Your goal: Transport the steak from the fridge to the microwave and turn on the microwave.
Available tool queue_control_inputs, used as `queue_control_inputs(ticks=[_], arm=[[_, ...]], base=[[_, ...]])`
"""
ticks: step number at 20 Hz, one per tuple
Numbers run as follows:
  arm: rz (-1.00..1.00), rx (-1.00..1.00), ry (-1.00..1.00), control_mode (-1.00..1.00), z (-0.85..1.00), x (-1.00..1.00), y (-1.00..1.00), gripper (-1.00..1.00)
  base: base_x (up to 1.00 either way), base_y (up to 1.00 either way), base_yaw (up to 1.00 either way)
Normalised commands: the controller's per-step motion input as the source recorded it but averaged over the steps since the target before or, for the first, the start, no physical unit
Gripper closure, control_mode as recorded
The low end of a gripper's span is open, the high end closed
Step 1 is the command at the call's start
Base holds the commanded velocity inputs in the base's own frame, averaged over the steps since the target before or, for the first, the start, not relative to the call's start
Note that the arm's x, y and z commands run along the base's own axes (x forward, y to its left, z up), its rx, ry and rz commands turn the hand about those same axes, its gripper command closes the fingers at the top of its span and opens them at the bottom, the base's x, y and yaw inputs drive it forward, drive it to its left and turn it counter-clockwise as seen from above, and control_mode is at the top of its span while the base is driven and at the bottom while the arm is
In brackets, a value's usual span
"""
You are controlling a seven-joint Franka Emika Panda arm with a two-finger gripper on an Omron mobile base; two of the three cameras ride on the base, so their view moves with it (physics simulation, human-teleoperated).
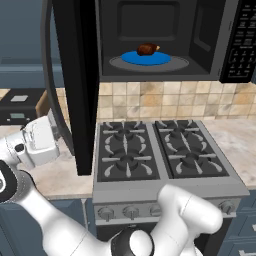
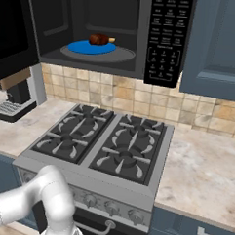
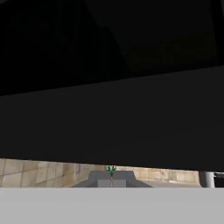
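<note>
Resting on the blue plate (image 1: pixel 145 58) inside the microwave (image 1: pixel 165 40), the steak (image 1: pixel 147 48) was delivered; gripper (image 3: pixel 111 171) was closed, empty; door (image 1: pixel 75 85) stood open, start remained.

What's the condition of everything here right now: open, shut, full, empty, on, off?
microwave: door swung wide open to the left.
steak: resting on the blue plate inside the microwave.
blue plate: lying on the round turntable.
stove: burners bare, no flame visible.
claw: shut, holding nothing, close under the dark door.
</note>
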Motion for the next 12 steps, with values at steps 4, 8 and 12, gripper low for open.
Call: queue_control_inputs(ticks=[4,8,12], arm=[[0.0,0.0,-0.03,-1.0,0.1,0.0,-0.51,1.0],[0.0,0.0,-0.02,-1.0,0.14,0.0,-0.45,1.0],[0.0,0.0,-0.02,-1.0,0.12,0.0,-0.42,1.0]], base=[[0.0,0.0,0.0],[0.0,0.0,0.0],[0.0,0.0,0.0]])
